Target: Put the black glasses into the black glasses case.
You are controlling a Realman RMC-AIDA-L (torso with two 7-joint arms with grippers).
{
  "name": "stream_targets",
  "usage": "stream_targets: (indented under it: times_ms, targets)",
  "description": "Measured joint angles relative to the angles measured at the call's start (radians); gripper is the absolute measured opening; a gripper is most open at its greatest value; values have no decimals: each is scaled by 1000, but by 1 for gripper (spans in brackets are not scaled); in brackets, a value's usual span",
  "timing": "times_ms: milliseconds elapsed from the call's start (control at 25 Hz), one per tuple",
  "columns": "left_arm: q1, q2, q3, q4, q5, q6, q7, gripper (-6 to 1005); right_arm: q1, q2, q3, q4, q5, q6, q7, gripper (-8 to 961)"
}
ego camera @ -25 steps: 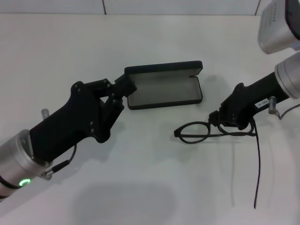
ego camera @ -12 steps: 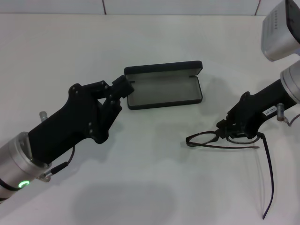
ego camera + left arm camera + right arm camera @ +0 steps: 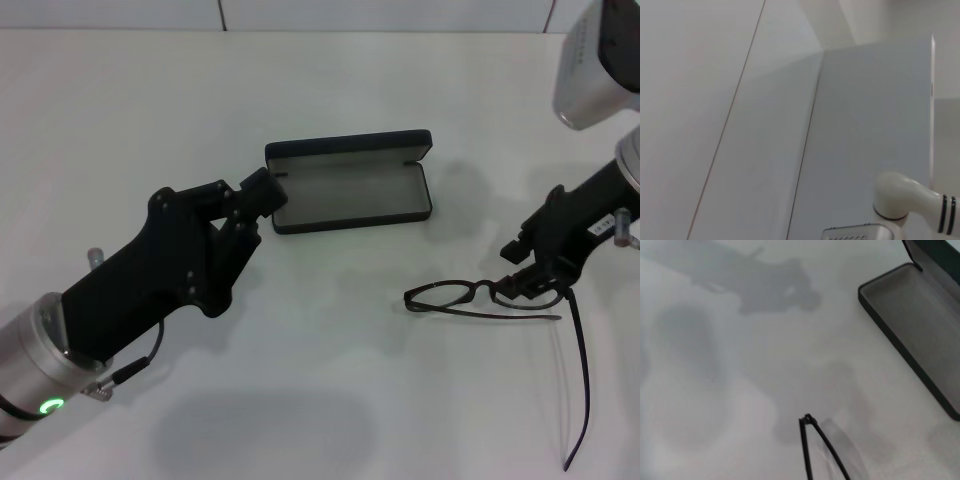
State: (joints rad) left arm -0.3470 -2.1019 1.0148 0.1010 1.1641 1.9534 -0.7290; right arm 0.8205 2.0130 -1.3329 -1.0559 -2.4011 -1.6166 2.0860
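Head view shows your right gripper [image 3: 522, 283] opening at the frame of the black glasses [image 3: 470, 297], which rest on the white table [image 3: 330, 400], well apart from the black glasses case [image 3: 350, 186], which lies open. Your left gripper [image 3: 262, 193] sits at the case's near corner, fingers closed together. Carry and placement remain.

No legible text or markings.

Lab: bare white table [image 3: 330, 400], grey wall panels [image 3: 855, 125].
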Motion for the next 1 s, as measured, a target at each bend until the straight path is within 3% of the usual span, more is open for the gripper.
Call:
stream_targets:
  times_ms: [120,800,1000]
  targets:
    - [1,-3,-1,-4,-11,22,-7,42,40,-1,-1,14,-14,-28,-3,436]
    - [4,-1,2,-29,-18,25,2,42,110,7,-66,86,-30,-12,-21,427]
    - [5,-3,2,-43,-16,24,7,42,131,8,-95,130,-32,12,-29,348]
